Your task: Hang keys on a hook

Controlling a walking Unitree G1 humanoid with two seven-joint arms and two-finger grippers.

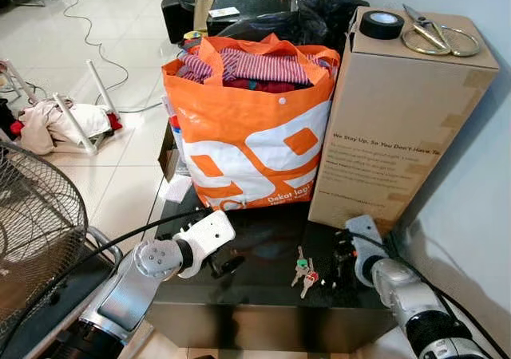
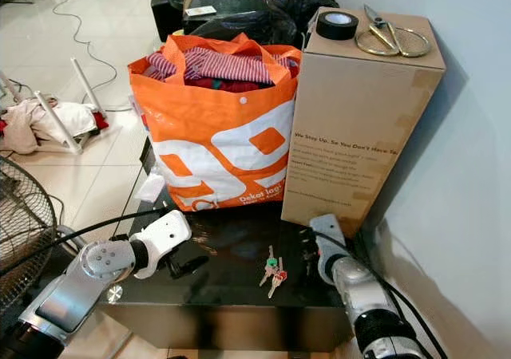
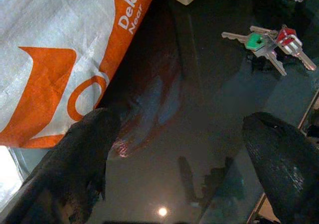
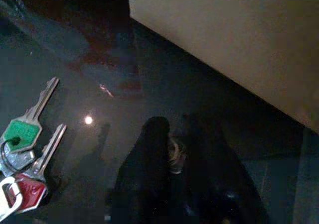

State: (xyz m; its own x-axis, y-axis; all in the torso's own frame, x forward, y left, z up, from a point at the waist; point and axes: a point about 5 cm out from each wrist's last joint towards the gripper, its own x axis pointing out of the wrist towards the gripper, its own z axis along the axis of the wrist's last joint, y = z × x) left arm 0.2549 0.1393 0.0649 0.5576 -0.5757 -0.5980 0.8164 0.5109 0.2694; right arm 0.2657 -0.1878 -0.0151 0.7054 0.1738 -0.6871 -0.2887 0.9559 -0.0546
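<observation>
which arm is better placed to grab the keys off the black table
Right, probably. The right gripper rests on the table just beside the keys; the left gripper sits farther off, though its fingers are open.

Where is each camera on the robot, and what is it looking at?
Left eye, right eye: on the head, looking down at the black table, both arms showing.
Left wrist: looks along the open left gripper at the orange bag.
Right wrist: looks along the right gripper, fingers together, beside the cardboard box.
All share the keys.
</observation>
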